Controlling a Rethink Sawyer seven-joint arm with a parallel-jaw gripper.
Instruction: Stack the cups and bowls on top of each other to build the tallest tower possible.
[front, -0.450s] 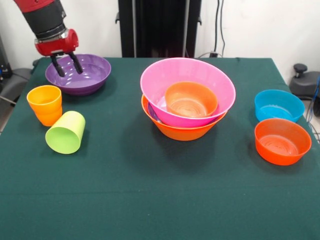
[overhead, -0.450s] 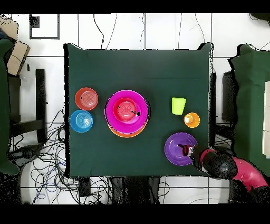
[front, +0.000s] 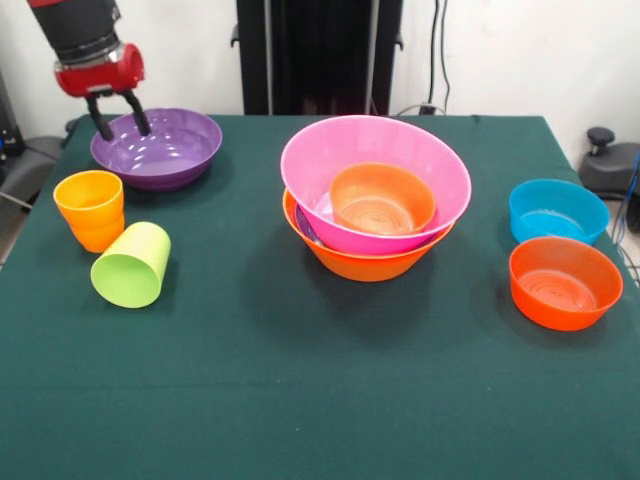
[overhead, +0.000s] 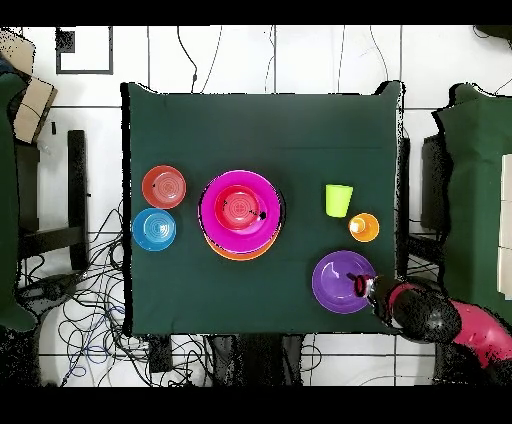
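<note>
Front view, near to far: the lime cup (front: 132, 264) lies tipped on the green cloth counter (front: 320, 400), the orange cup (front: 91, 208) upright; red-orange bowl (front: 565, 282) and blue bowl (front: 557, 211) wait loose. Mid-counter, the glossy tower (front: 375, 195) seems partly built. Farthest, the jaws (front: 118, 112) hang released over the purple bowl (front: 157, 148).

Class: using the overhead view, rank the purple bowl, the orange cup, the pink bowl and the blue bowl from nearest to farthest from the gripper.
1. Purple bowl, under the gripper.
2. Orange cup, just above.
3. Pink bowl, centre.
4. Blue bowl, far left.
</note>
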